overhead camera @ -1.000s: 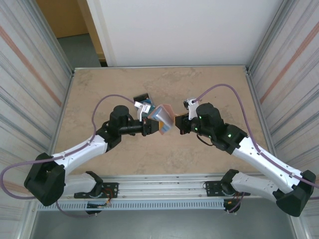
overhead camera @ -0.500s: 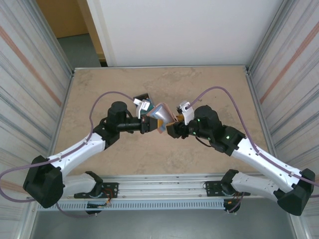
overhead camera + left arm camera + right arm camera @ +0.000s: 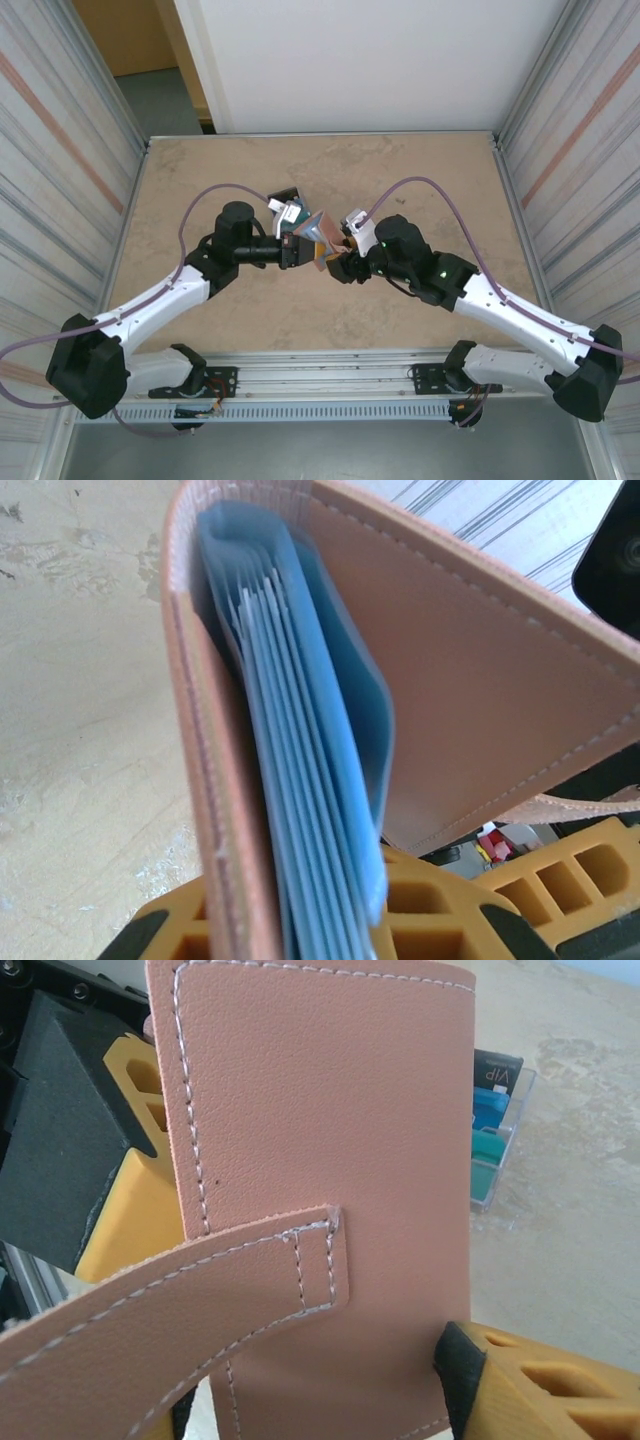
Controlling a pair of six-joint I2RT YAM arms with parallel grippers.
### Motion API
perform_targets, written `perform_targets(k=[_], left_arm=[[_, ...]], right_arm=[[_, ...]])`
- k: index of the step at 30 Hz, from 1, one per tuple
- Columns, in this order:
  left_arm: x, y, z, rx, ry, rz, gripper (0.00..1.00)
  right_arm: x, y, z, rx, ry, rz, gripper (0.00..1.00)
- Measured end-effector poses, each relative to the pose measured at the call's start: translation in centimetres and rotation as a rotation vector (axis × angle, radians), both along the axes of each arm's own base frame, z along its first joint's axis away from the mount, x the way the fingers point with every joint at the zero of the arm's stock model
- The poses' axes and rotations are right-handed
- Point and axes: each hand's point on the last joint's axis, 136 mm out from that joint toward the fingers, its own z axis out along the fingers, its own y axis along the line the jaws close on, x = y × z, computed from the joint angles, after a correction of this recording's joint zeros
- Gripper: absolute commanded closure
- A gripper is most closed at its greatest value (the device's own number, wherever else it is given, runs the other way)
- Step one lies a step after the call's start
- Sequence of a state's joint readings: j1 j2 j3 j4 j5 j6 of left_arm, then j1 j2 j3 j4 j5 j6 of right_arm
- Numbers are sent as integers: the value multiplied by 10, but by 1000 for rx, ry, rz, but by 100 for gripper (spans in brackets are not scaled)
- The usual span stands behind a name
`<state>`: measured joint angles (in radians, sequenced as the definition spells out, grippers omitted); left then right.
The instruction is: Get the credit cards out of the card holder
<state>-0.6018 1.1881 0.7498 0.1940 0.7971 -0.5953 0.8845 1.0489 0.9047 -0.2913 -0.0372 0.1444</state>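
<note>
Card holder (image 3: 480,680): blue lining (image 3: 320,740) from left wrist, strap (image 3: 200,1280) from right

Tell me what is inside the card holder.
Between the open flaps of the card holder sits a blue-grey lining with a stack of thin light-blue edges packed side by side. Whether they are cards or sleeves cannot be told; their faces are covered.
</note>
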Motion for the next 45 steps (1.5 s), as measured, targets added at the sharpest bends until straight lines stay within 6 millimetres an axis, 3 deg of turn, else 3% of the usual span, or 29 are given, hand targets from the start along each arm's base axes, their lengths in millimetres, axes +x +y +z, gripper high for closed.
perform_targets(k=[10, 25, 31, 39, 45], left_arm=[[-5, -1, 2, -9, 5, -28, 90], [-4, -1, 10, -39, -6, -32, 74], [-8, -3, 18, -69, -20, -60, 65], [-7, -3, 26, -87, -55, -59, 84], [-6, -3, 24, -81, -59, -51, 79]], right_arm=[[4, 0, -6, -19, 4, -16, 30], [7, -5, -2, -2, -17, -48, 69], [6, -8, 2, 43, -13, -70, 68], [3, -14, 12, 131, 2, -93, 67], [1, -15, 13, 154, 17, -93, 67]])
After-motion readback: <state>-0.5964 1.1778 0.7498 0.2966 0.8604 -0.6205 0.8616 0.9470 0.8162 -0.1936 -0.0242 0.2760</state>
